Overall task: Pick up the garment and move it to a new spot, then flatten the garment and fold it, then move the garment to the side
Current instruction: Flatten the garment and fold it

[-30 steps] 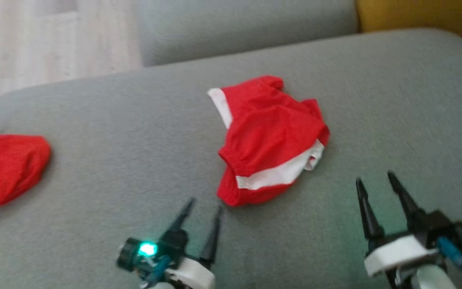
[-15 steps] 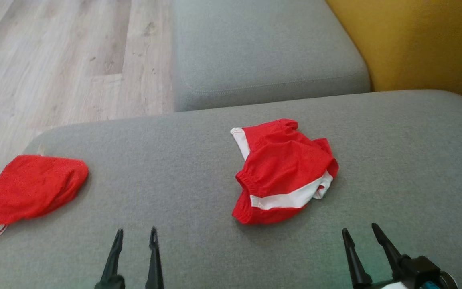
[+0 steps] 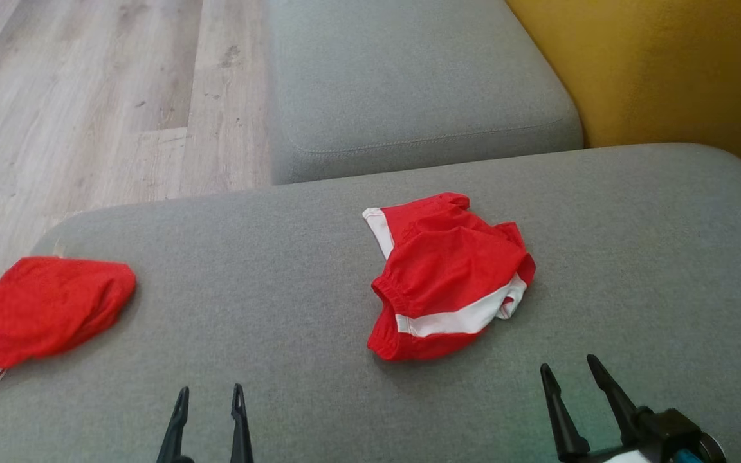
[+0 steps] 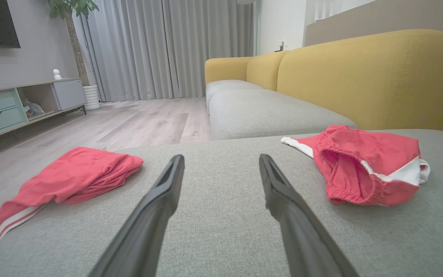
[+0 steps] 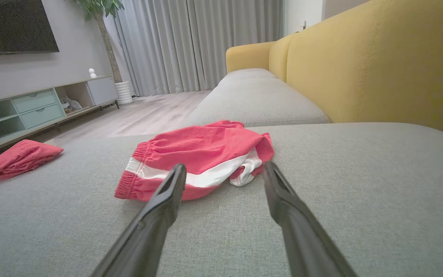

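1. A crumpled red garment with white bands (image 3: 448,276) is seen lying near the middle of a grey fabric cushion (image 3: 267,257), slightly to the right.
2. The left gripper (image 3: 210,388) is held at the near edge, with its fingers parted and nothing gripped.
3. The right gripper (image 3: 568,362) is held near right, just short of the garment, with its fingers likewise spread and empty.
4. A second red cloth bundle (image 3: 42,308) is laid at the cushion's left edge.

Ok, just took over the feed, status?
Left gripper and right gripper open, empty. Garment bunched mid-cushion, not held. Other red cloth at left edge of cushion.
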